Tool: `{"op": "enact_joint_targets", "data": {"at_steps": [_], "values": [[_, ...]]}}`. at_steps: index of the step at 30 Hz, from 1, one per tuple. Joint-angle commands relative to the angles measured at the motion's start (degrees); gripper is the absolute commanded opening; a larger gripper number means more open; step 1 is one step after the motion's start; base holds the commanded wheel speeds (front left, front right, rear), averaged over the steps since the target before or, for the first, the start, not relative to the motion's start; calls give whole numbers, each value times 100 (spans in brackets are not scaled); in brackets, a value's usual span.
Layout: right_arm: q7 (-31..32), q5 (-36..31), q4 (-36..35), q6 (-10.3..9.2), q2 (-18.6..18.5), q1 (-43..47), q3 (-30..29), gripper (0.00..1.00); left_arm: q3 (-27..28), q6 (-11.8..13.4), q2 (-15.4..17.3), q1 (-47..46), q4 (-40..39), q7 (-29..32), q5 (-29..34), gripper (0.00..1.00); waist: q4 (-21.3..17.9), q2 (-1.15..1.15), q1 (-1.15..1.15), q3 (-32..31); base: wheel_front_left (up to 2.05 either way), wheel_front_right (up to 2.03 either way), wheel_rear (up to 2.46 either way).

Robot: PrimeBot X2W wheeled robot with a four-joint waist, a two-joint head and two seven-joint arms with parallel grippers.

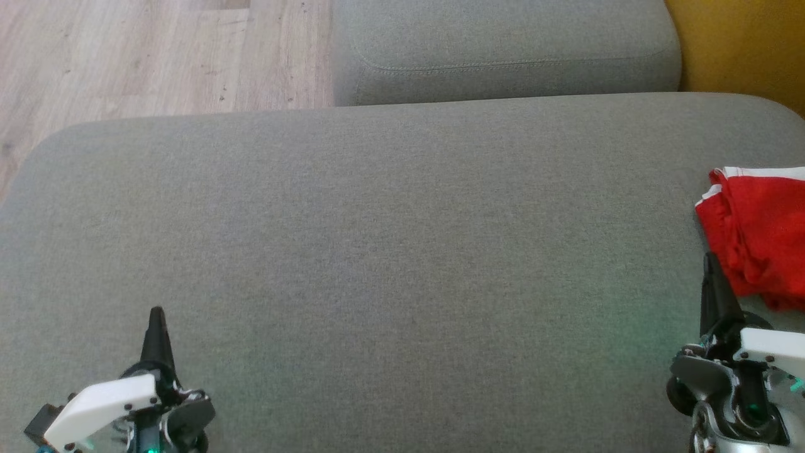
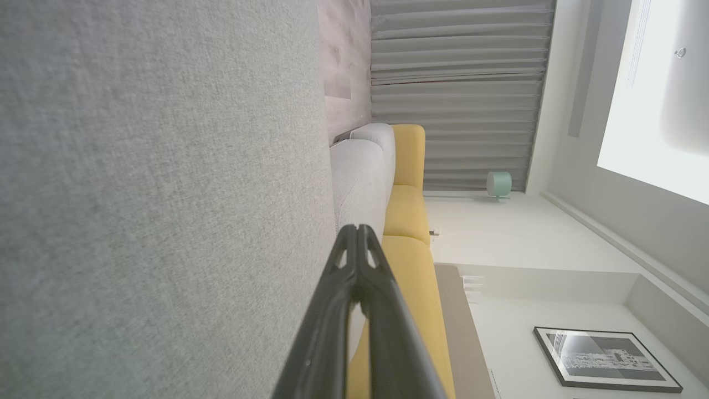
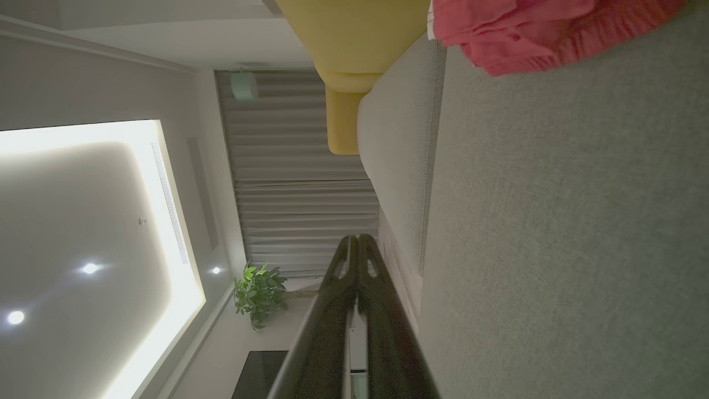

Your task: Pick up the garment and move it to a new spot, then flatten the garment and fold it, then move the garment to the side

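On cushion (image 1: 377,220), right edge: garment (image 1: 758,233) | right claw (image 1: 710,259) beside | yellow sofa (image 1: 742,44) beyond

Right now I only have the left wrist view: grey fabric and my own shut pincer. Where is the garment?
Observer: The red garment lies at the right edge of the grey cushion, in the head view.
Operator: Is the right pincer holding it?
Observer: No. The right pincer is shut with nothing between its fingers. In the right wrist view the cloth sits apart from the tips.
Operator: Is it laid out flat?
Observer: No, it is bunched into folds, with a white trim along its far edge.
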Motion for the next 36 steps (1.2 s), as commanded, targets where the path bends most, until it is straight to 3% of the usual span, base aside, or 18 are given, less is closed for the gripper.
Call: {"op": "enact_joint_targets", "data": {"at_steps": [1,36], "values": [[35,39,-230,-4,-21,-116,115,0,232,-36,54,-277,-208,41,-31,0,0,0,0,0,0,0,0],[35,39,-230,-4,-21,-116,116,0,232,-36,54,-276,-209,41,-32,0,0,0,0,0,0,0,0]]}}
